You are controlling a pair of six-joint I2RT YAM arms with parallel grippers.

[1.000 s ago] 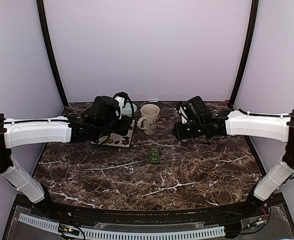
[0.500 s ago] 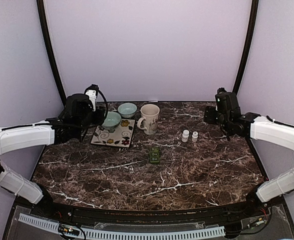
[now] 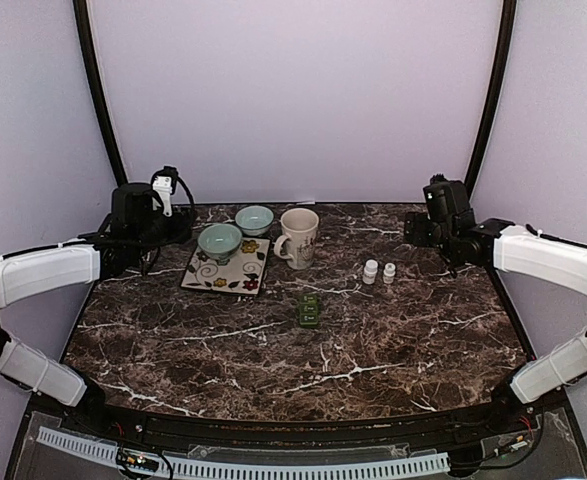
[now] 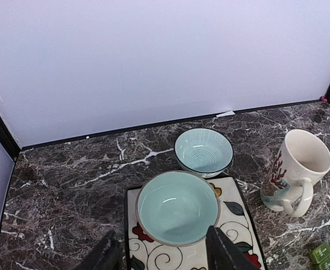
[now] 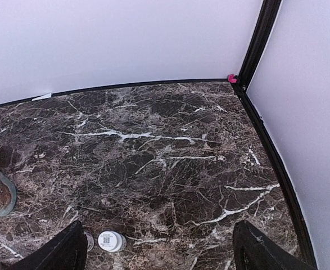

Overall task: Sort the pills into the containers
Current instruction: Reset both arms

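White bottles (image 5: 111, 241) near right tool (image 5: 160, 251) (apart)

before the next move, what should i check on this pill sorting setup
1. The left hand is open and empty: ok.
2. The right hand is open and empty: ok.
3. The two white bottles stand upright side by side, right of the mug: ok.
4. The bottles are opened: cannot tell.
5. The front bowl, on the plate, and the rear bowl are upright and empty: ok.
6. The green packs lie free mid-table, nothing touching them: ok.
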